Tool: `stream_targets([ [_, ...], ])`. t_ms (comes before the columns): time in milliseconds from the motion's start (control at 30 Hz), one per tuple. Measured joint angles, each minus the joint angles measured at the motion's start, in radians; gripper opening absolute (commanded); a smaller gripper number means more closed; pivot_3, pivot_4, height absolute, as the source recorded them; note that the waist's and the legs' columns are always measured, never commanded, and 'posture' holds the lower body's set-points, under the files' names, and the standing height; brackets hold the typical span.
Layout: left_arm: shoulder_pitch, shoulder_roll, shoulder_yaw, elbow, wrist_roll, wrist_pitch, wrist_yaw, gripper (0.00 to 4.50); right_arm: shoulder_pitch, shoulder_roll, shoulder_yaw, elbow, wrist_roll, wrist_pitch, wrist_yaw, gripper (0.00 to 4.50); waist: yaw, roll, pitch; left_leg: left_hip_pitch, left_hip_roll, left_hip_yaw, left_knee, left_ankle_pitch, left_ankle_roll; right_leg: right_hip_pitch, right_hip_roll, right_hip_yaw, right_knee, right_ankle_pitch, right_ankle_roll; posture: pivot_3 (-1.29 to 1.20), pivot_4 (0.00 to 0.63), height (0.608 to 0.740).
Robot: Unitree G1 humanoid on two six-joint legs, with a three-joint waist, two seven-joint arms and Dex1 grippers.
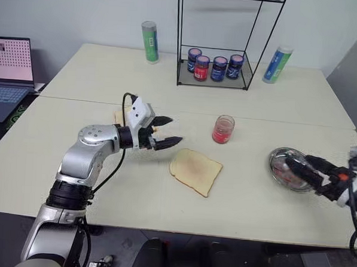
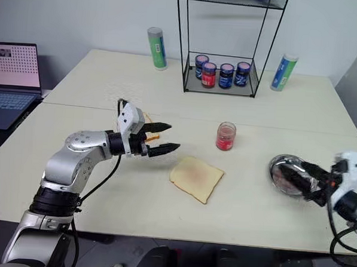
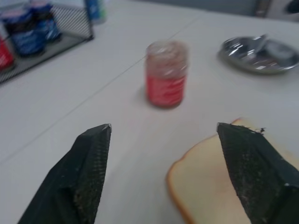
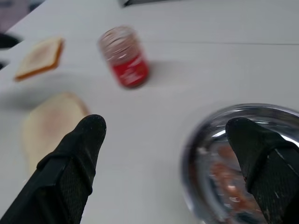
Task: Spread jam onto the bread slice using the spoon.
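No text could be read anywhere. The two green-and-blue tubes [image 1: 150,41] [image 1: 277,64] at the back of the surface carried label markings too small to make out. The lidded jars [image 1: 215,66] in the wire rack [image 1: 212,81] and the laptop screen [image 1: 11,59] showed print or patterns, none of it legible.

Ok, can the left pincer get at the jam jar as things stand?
Probably yes. The left pincer is open and empty, and the jam jar stands upright with bare table between them; the bread lies off to one side.
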Motion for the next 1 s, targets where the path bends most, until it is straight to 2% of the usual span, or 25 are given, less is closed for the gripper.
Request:
stream_targets([
  [100,-0.036,-0.003,-0.039,-0.096,-0.033,0.021,-0.039,4.43,-0.024,0.053,-0.080,0.108,0.031,0.004,-0.095,4.50,-0.001,0.003,-0.001,0.001,0.000,0.001,0.000,0.000,0.000,0.000,0.001,0.001,0.000,0.000,0.000,0.00,0.150,0.740],
  [233,-0.066,-0.022,-0.122,-0.157,-0.028,0.015,-0.071,4.43,-0.031,0.101,-0.114,0.209,0.085,0.030,-0.181,4.50,-0.010,0.007,-0.003,0.001,0.000,0.001,-0.001,0.000,0.000,0.000,0.007,0.003,0.000,0.000,0.000,0.00,0.150,0.740],
  [333,-0.059,-0.037,-0.180,-0.159,0.005,-0.005,-0.077,4.43,-0.070,0.111,-0.137,0.289,0.121,0.044,-0.245,4.50,-0.023,0.009,-0.003,0.002,0.001,0.002,-0.001,0.000,0.000,0.000,0.009,0.004,0.001,-0.001,0.001,0.00,0.150,0.740],
  [467,-0.053,-0.067,-0.187,-0.159,0.021,-0.011,-0.044,4.43,-0.146,0.118,-0.142,0.373,0.140,0.042,-0.291,4.50,-0.024,0.010,-0.004,0.003,0.002,0.002,-0.001,0.000,0.000,0.000,0.011,0.004,0.001,-0.001,0.002,0.00,0.150,0.740],
  [733,0.029,-0.084,-0.183,-0.205,0.033,-0.002,0.042,4.43,-0.261,0.125,-0.003,0.549,0.017,-0.044,-0.248,4.50,-0.022,0.011,-0.004,0.002,0.002,0.002,0.000,0.000,0.000,0.000,0.011,0.005,0.001,0.000,0.001,0.00,0.150,0.740],
  [1000,0.107,-0.055,-0.161,-0.290,0.027,0.034,0.096,4.43,-0.267,0.081,-0.054,0.489,0.100,0.040,-0.289,4.50,-0.020,0.014,-0.004,0.002,0.002,0.001,-0.001,0.000,0.000,0.000,0.010,0.004,0.000,-0.001,0.001,0.00,0.150,0.740],
])
